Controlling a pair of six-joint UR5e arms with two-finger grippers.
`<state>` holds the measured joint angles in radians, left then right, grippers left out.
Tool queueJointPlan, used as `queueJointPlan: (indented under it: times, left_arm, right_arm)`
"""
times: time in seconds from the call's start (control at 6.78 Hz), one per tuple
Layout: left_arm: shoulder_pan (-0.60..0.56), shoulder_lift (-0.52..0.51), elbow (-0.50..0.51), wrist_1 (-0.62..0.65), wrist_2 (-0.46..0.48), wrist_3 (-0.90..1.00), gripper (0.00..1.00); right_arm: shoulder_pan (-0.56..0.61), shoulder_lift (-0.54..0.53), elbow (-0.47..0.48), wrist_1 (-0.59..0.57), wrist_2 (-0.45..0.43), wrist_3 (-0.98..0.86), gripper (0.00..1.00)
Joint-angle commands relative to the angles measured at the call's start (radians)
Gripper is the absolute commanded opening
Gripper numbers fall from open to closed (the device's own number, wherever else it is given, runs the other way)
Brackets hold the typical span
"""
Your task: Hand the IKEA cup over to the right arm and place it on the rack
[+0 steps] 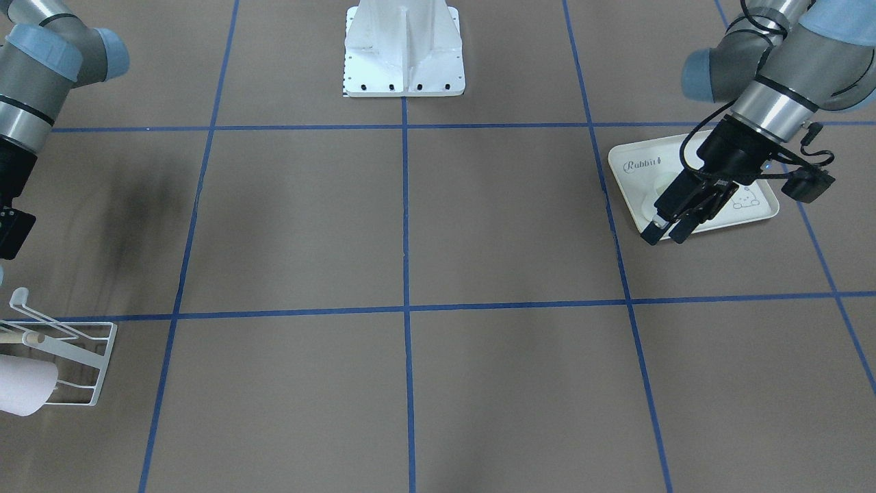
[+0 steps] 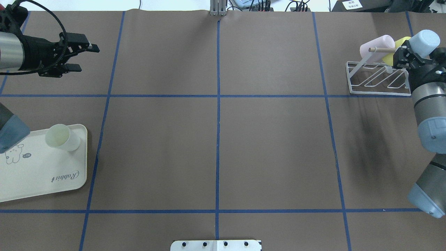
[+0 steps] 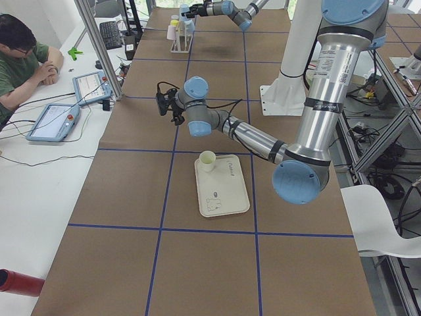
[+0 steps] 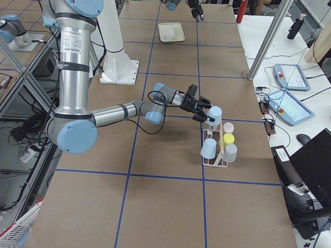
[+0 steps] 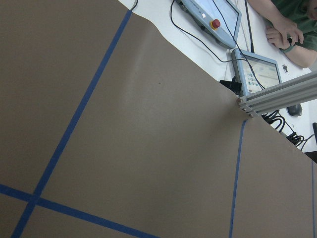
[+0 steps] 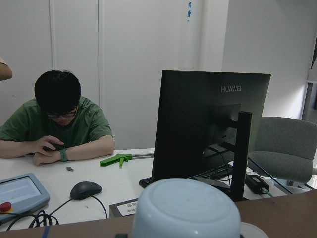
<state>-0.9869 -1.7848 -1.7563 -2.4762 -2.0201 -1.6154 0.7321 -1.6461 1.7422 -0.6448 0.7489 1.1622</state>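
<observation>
Fingers of the right gripper [image 2: 411, 54] are closed around a pale blue IKEA cup [image 2: 423, 42], which is held over the white wire rack [image 2: 379, 91], beside a pink cup [image 2: 376, 45] and a yellow cup [image 2: 401, 42]. The left gripper [image 2: 87, 58] is spread open and empty above the brown table [image 2: 223, 139], well apart from the rabbit tray [image 2: 41, 174].

The rack [image 2: 379, 83] stands at one corner of the surface [image 2: 223, 150]. The right tool [image 4: 207, 111], carrying a pale blue cup [image 2: 423, 41], hangs just above the rack. A pink cup [image 2: 376, 44] and a yellow cup [image 2: 398, 47] block the rack's side away from the robot. A second blue cup [image 4: 209, 150] and a grey cup [image 4: 231, 153] fill its outer end. The inner prongs are bare wire. From the rack toward the middle lies open paper. The tray [image 2: 41, 174], its cup [image 2: 62, 137] and the left tool [image 2: 85, 57] are well apart from the rack.
</observation>
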Motion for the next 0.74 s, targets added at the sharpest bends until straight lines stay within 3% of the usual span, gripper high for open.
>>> queueJointPlan:
  times: [0.0,0.59]
  left_arm:
    - [0.002,0.001,0.0,0.0,0.0,0.0,1.0]
    - [0.004,0.001,0.0,-0.001,-0.002,0.0,1.0]
  right_arm:
    - [-0.002,0.009,-0.078,0.068,0.045,-0.002,0.0]
    - [0.0,0.003,-0.078,0.07,0.067,-0.002,0.0]
